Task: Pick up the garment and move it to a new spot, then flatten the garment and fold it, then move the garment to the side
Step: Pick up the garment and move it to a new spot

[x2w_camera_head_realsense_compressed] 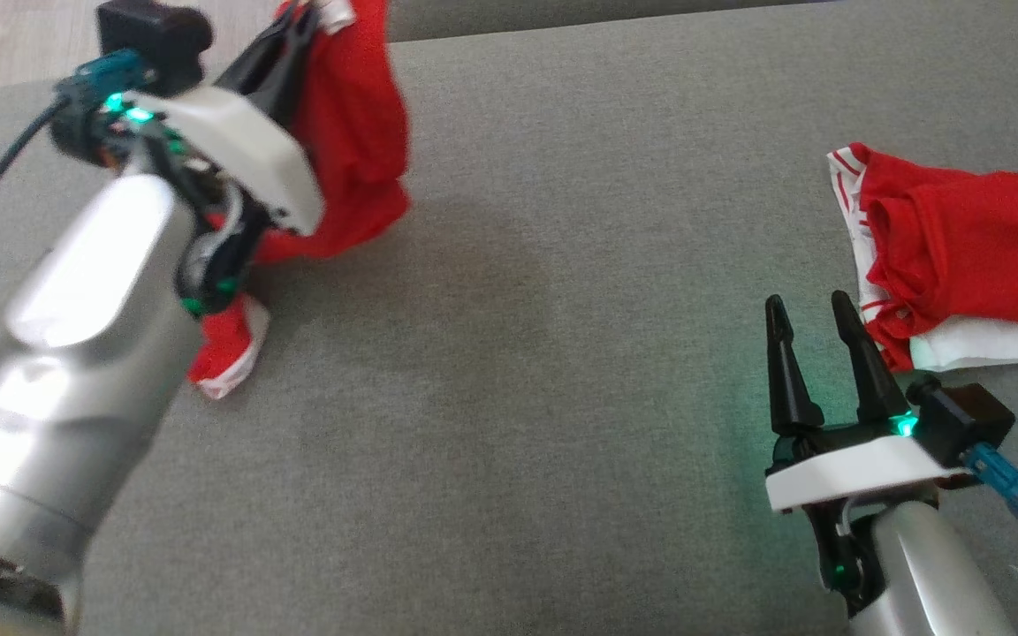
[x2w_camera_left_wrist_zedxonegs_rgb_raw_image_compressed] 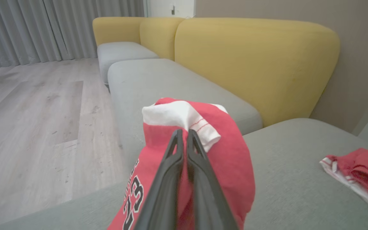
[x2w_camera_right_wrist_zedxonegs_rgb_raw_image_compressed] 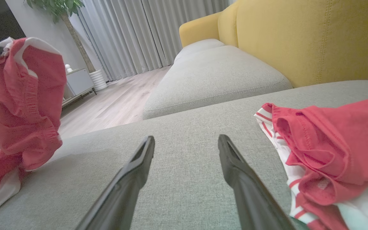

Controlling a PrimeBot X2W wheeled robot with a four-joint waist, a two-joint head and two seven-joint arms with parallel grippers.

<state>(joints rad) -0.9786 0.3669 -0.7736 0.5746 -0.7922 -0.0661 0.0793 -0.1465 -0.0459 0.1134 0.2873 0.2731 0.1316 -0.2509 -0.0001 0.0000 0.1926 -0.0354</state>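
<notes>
Upper left, my left fingers (x2w_camera_head_realsense_compressed: 270, 57) pinch the red garment (x2w_camera_head_realsense_compressed: 350, 132), printed "23" (x2w_camera_left_wrist_zedxonegs_rgb_raw_image_compressed: 135, 195). Lower right, my right fingers (x2w_camera_head_realsense_compressed: 787, 371) stand spread.

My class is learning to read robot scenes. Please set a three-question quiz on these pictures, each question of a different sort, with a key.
1. True or false: the left hand is shut on a red jersey.
2. Choose one: the right hand is A) open and holds nothing, B) shut on cloth, C) shut on a cushion.
3. Fill in: the other garment lies on the grey ____.

Key: 1 true; 2 A; 3 sofa.
</notes>
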